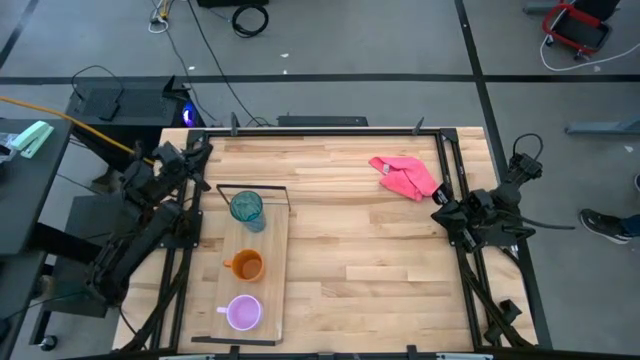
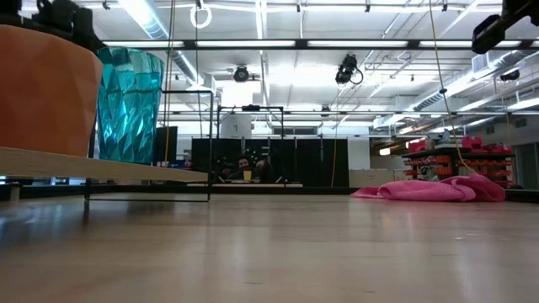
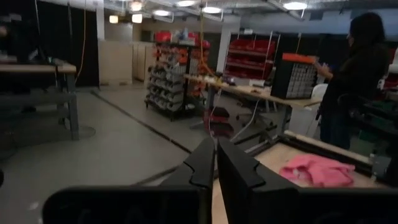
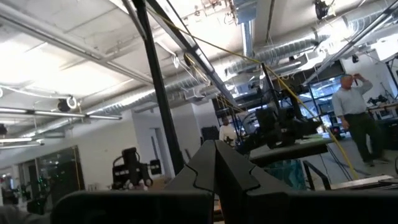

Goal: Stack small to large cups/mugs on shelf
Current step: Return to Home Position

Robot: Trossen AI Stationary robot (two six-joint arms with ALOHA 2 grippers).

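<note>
The teal tumbler [image 1: 247,208], orange mug [image 1: 246,266] and lilac mug [image 1: 244,313] are set in a row along the shelf [image 1: 275,250], by the left edge of the tabletop [image 1: 380,270] — the ordering appears complete; the left end effector [image 3: 216,146] and right end effector [image 4: 215,146] are parked at opposite edges, both closed tight, nothing held.

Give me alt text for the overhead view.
On the shelf at the table's left stand a teal tumbler, orange mug and lilac mug in a row. A pink cloth lies far right; the left arm and right arm wait at the table's sides.
</note>
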